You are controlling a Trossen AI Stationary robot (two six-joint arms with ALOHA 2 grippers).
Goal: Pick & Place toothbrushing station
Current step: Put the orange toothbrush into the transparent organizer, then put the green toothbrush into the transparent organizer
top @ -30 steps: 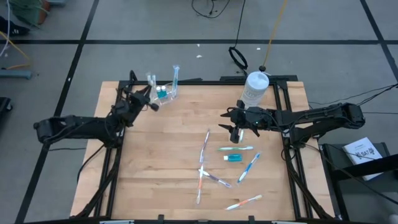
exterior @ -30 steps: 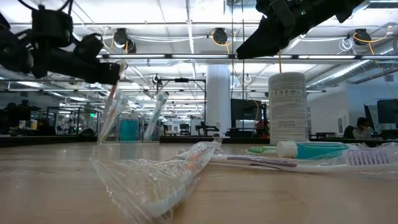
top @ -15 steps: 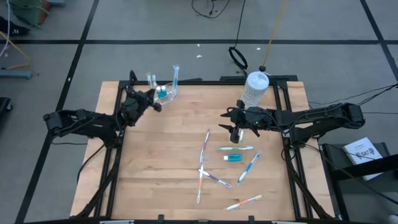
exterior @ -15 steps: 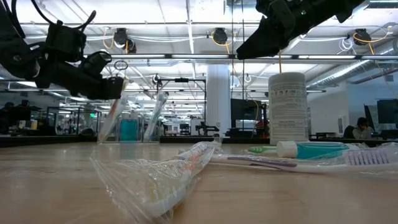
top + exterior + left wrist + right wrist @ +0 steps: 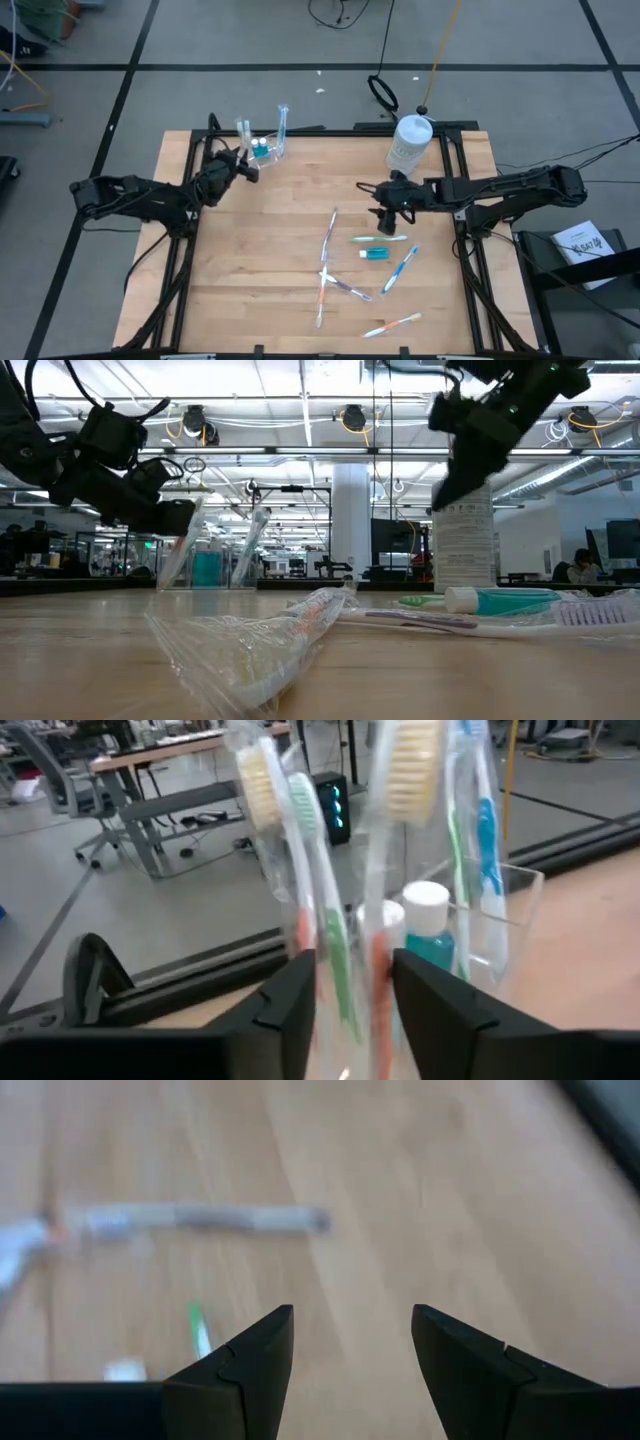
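Observation:
The clear cup (image 5: 266, 148) stands at the table's far left with several wrapped toothbrushes (image 5: 300, 830) and a teal toothpaste tube (image 5: 432, 935) upright in it. My left gripper (image 5: 352, 1010) is at the cup's near-left side, almost level, its fingers apart around two wrapped toothbrush handles (image 5: 335, 960). More toothbrushes (image 5: 330, 238) and a teal tube (image 5: 375, 255) lie flat on the wood in the middle and right. My right gripper (image 5: 393, 215) hangs open above them, pointing down, with nothing between its fingers. My left gripper has one finger (image 5: 295, 1010) on each side of the two wrapped handles, coming level from the cup's near-left side. The brushes stand upright in the cup. I cannot tell whether the pads touch the wrappers.
A large white bottle (image 5: 410, 140) stands at the far right, just beyond my right gripper. A wrapped toothbrush (image 5: 270, 640) lies close to the low camera. Bare wood lies along the table's left and near sides.
My left gripper has sunk a little beside the cup and rolled, and the orange-handled brush has gone down with it. My right gripper has tipped its fingers from slanting to pointing down and dropped slightly toward the loose toothbrushes.

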